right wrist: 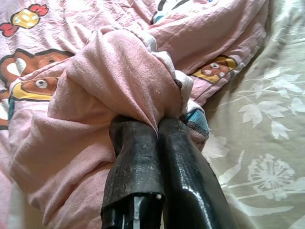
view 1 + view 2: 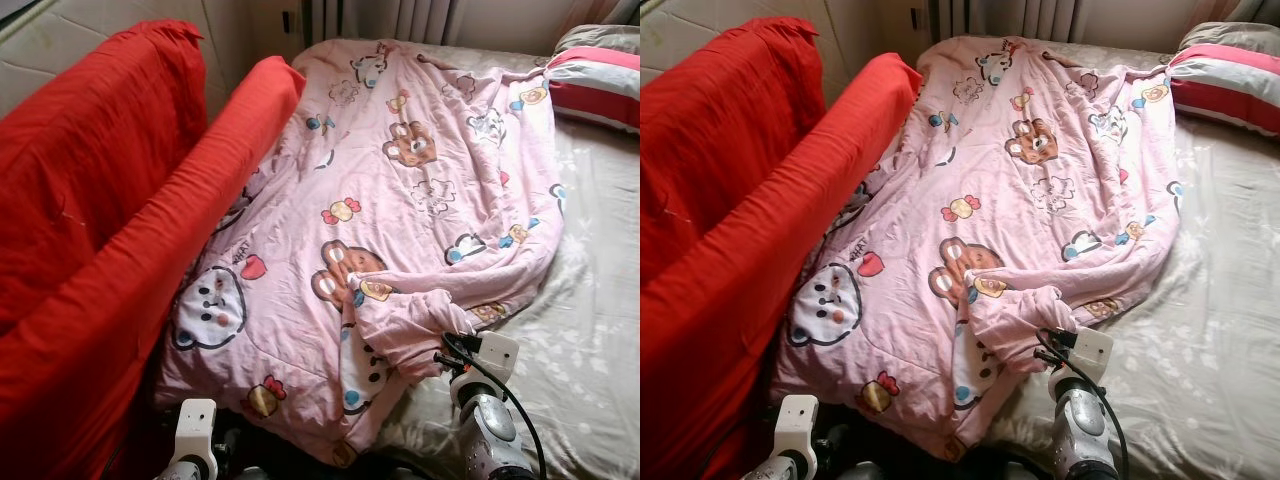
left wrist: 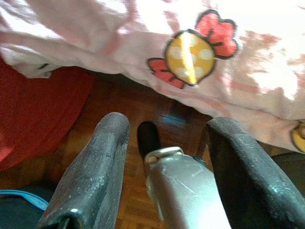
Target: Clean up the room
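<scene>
A pink cartoon-print quilt (image 2: 400, 190) lies spread and rumpled over the bed, its near corner hanging over the bed's foot. My right gripper (image 1: 155, 126) is shut on a bunched fold of the quilt (image 1: 124, 67) near its lower right edge; the arm's wrist (image 2: 485, 365) rises from below at the bed's near side. My left gripper (image 3: 167, 138) hangs low and open below the quilt's hanging edge (image 3: 190, 57), with nothing between its fingers, over the wooden floor (image 3: 143, 105).
A red-covered sofa (image 2: 110, 230) runs along the bed's left side. A beige floral sheet (image 2: 590, 330) covers the mattress on the right. A red-and-white striped pillow (image 2: 595, 85) lies at the far right corner. Curtains (image 2: 385, 18) hang behind the bed.
</scene>
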